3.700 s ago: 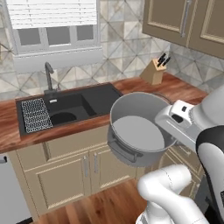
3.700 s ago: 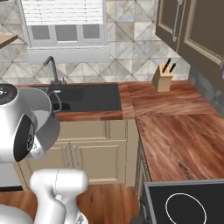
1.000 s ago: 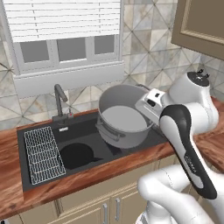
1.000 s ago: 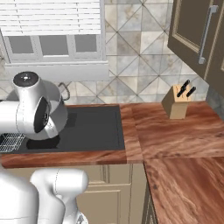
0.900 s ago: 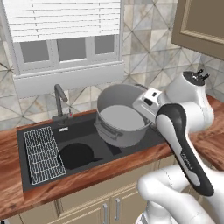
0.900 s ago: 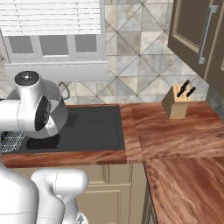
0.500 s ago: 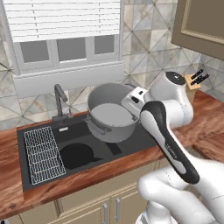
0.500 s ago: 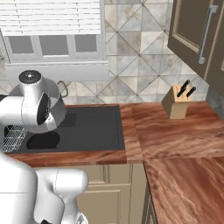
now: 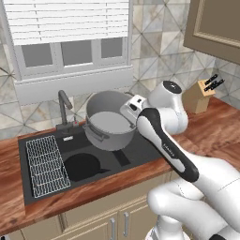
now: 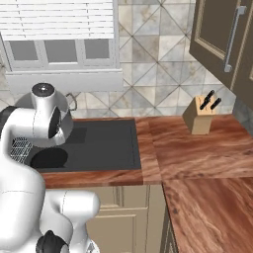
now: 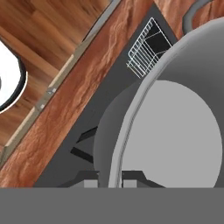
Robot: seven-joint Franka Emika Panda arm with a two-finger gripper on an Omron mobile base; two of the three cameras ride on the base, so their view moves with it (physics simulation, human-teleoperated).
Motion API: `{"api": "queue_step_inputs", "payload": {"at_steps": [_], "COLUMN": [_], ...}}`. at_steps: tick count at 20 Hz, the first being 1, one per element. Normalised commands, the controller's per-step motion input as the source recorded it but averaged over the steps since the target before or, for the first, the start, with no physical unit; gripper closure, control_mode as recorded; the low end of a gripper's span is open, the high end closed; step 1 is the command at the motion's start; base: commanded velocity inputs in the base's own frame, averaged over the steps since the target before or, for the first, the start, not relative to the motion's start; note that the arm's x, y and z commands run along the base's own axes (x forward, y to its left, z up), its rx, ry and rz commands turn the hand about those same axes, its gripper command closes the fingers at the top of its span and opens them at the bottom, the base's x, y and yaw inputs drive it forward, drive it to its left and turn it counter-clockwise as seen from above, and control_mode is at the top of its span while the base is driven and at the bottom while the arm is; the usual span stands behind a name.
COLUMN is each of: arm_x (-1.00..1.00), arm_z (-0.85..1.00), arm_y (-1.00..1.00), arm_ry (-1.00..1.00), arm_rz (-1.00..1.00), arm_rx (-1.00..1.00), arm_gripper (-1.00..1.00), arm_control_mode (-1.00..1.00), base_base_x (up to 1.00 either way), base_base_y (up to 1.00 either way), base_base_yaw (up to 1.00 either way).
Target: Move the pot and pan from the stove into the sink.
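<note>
The grey pot (image 9: 108,125) hangs tilted over the right basin of the black sink (image 9: 140,154), its open mouth facing up. My gripper (image 9: 129,108) is shut on the pot's right rim. In the hand view the rim (image 11: 127,127) runs up from between my fingertips (image 11: 90,183), and the gripper (image 11: 109,181) pinches it above the sink (image 11: 83,131). The wire rack (image 9: 44,165) lies in the sink's left part, with a round dark hollow (image 9: 80,166) beside it. The slim faucet (image 9: 63,105) stands behind. The pan and the stove are out of view.
A knife block (image 9: 199,96) stands on the wooden counter (image 9: 220,122) to the right, also seen as the knife block (image 10: 200,116) from the other side. A window sill (image 9: 70,82) and tiled wall rise behind the sink. Dark cabinets (image 10: 222,39) hang at the upper right.
The base has driven up to the sink since the oldest frames. In the last second my arm has carried the pot left and back over the basin, toward the faucet.
</note>
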Motion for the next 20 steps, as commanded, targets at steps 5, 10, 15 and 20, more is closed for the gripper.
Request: {"api": "queue_step_inputs", "payload": {"at_steps": [5,10,15,20], "arm_x": [0.01,0.20,0.42,0.51], "arm_z": [-0.02,-0.40,-0.39,-0.36], "arm_y": [0.00,0.19,0.24,0.21], "arm_ry": [0.00,0.06,0.11,0.12], "arm_rz": [0.00,0.00,0.00,0.00], "arm_rx": [0.00,-0.04,-0.06,-0.02], "arm_gripper": [1.00,1.00,1.00,1.00], "arm_control_mode": [-1.00,-1.00,-1.00,-1.00], "base_base_x": [0.00,0.00,0.00,0.00], "base_base_y": [0.00,0.00,0.00,0.00], "base_base_yaw": [0.00,0.00,0.00,0.00]}}
